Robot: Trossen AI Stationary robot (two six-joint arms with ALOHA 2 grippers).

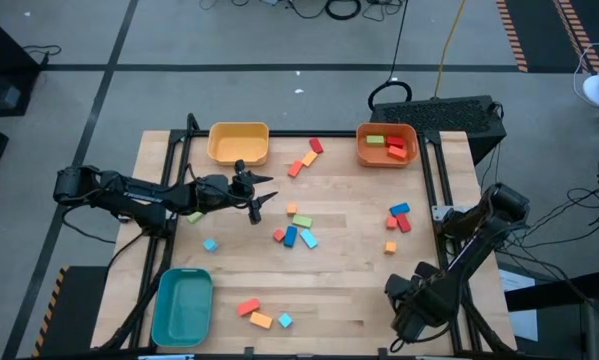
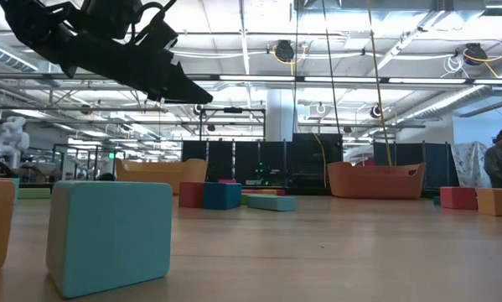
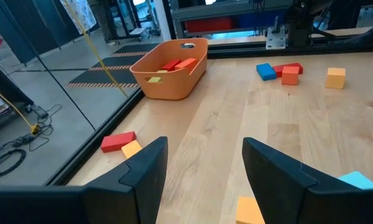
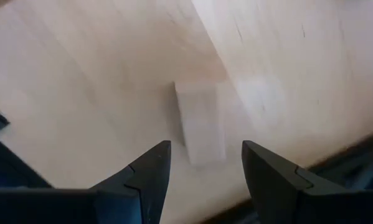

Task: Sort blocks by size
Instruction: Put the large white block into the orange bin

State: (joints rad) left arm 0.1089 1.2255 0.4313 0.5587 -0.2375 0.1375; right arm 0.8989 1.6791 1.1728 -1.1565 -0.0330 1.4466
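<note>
Roughly 20 small solid-coloured blocks lie spread over the wooden table (image 1: pixel 349 300), ranging from little cubes to longer bars. Near the middle sits a cluster: an orange cube (image 1: pixel 292 209), a green bar (image 1: pixel 302 221), a red cube (image 1: pixel 278 236), a dark blue block (image 1: pixel 290 237) and a light blue bar (image 1: pixel 307 239), all close together. Toward the far edge, between the 2 far bins, lie a red bar (image 1: pixel 316 146), an orange block (image 1: pixel 308 158) and another red bar (image 1: pixel 295 169). On the right side a blue block (image 1: pixel 399 209), 2 red ones (image 1: pixel 400 223) and an orange cube (image 1: pixel 390 247) form a loose group. Near the front edge are a red bar (image 1: pixel 247 307), an orange bar (image 1: pixel 261 320) and a light blue cube (image 1: pixel 285 321); a lone light blue cube (image 1: pixel 210 244) sits to the left, and a green block (image 1: pixel 195 216) lies under the left arm.

Inside the orange bin (image 1: pixel 386 146) at the far right are a green block and 3 or so red and orange ones. The yellow bin (image 1: pixel 238 143) at the far left and the teal bin (image 1: pixel 182 307) at the front left show no blocks.

The left gripper (image 1: pixel 256 196) hovers above the table left of the central cluster, fingers spread with nothing between them. The right gripper (image 4: pixel 205 163) hangs over the front right corner, fingers likewise apart and gripping nothing, with a pale block-shaped thing (image 4: pixel 201 121) on the wood beyond them.
</note>
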